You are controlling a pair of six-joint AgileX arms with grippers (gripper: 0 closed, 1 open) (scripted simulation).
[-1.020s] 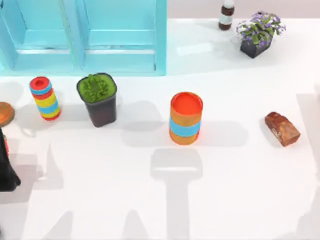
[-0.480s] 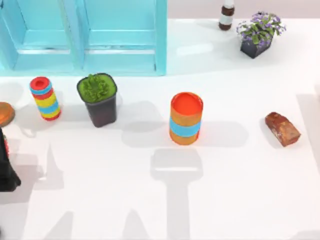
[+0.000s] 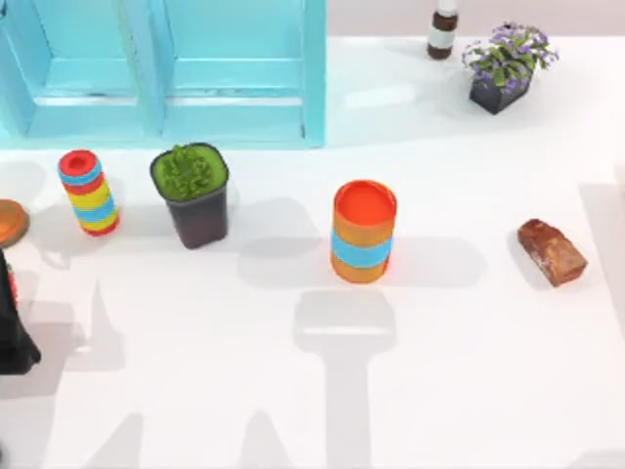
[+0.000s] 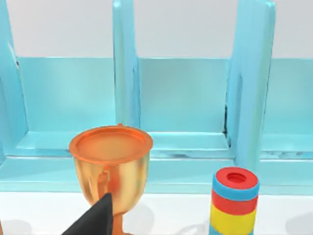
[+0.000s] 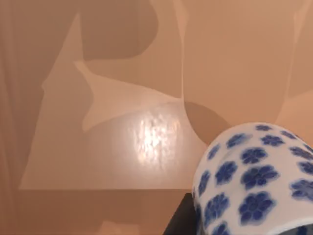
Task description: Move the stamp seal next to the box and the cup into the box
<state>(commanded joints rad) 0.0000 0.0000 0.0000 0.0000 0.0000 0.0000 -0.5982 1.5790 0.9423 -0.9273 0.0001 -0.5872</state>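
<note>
The stamp seal (image 3: 552, 251), a reddish-brown mottled block, lies on the white table at the right. In the right wrist view the cup (image 5: 254, 181), white with blue flowers, sits very close to the camera. My right gripper (image 5: 195, 227) is shut on it, with one dark finger (image 5: 179, 223) against its side. Behind the cup is a smooth tan surface (image 5: 122, 98) crossed by shadows; I cannot tell whether it is the box. My left gripper (image 3: 12, 327) is parked at the table's left edge, beside an orange goblet (image 4: 110, 161).
A cyan shelf unit (image 3: 161, 73) spans the back left. In front of it stand a striped cylinder (image 3: 88, 192), a dark pot with a green plant (image 3: 192, 195) and an orange cylinder with a blue band (image 3: 363, 232). A bottle (image 3: 442, 31) and a flower pot (image 3: 503, 68) stand at the back right.
The shadow at the table's lower right corner has slid toward the edge. Nothing on the table has moved, and the left arm is still.
</note>
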